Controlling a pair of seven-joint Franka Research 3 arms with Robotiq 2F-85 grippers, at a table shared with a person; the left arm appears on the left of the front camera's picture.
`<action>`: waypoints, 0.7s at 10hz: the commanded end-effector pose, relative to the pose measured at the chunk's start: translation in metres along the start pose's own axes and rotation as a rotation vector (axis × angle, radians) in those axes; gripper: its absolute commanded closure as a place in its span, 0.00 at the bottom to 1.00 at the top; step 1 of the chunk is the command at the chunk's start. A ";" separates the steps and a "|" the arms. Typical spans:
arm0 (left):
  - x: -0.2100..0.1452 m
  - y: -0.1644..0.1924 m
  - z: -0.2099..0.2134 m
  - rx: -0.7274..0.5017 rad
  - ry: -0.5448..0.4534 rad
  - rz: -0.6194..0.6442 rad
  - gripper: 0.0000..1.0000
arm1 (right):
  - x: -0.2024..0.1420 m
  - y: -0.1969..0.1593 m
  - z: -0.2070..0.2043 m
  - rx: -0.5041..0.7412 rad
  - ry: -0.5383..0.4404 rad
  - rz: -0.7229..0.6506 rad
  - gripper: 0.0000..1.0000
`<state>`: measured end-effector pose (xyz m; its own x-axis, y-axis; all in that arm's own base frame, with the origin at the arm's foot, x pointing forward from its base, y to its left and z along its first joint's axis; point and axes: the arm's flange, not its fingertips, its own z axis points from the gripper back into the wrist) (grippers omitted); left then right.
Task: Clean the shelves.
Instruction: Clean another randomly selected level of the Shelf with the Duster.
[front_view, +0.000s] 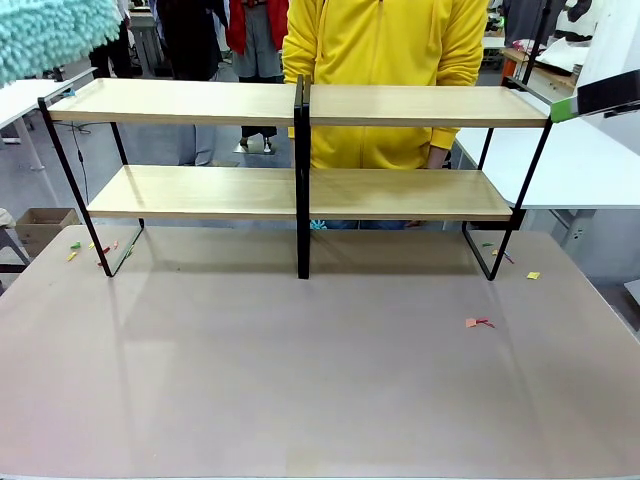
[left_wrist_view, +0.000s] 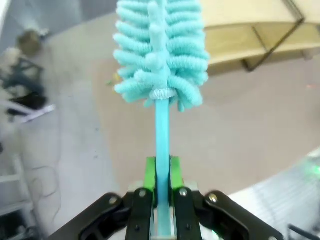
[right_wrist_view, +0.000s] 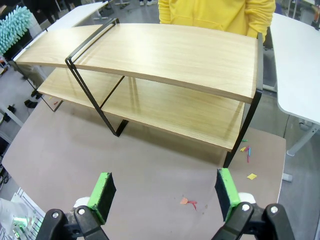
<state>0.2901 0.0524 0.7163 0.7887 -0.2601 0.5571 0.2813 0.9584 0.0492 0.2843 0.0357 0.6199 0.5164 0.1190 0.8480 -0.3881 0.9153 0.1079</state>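
The left gripper (left_wrist_view: 161, 172) pinches the turquoise chenille duster (left_wrist_view: 160, 55) by its handle, fluffy head hovering at ten o'clock off the shelves (front_view: 300, 105), whose boards run three-to-nine across the tabletop (front_view: 320, 380); the right gripper (right_wrist_view: 165, 192) hangs spread, empty

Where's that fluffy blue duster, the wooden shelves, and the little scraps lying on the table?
Duster (left_wrist_view: 160, 55), left wrist view: middle of its fluffy head.
Shelves (front_view: 400, 104), front view: top board, right half.
Scraps (front_view: 477, 322), front view: the orange and red bits on the tabletop, right of centre.
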 end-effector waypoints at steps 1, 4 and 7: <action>-0.014 -0.022 -0.010 0.095 0.040 -0.041 0.87 | 0.000 -0.001 0.000 0.004 -0.001 -0.002 0.00; -0.009 -0.048 -0.027 0.179 0.044 -0.063 0.87 | 0.000 -0.001 0.000 0.004 -0.001 -0.002 0.00; 0.023 -0.083 -0.042 0.289 0.029 0.083 0.87 | 0.000 -0.001 0.000 0.004 -0.001 -0.002 0.00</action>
<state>0.2953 -0.0262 0.6881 0.8103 -0.2574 0.5264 0.1541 0.9603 0.2325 0.2842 0.0358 0.6199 0.5164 0.1191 0.8480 -0.3882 0.9153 0.1078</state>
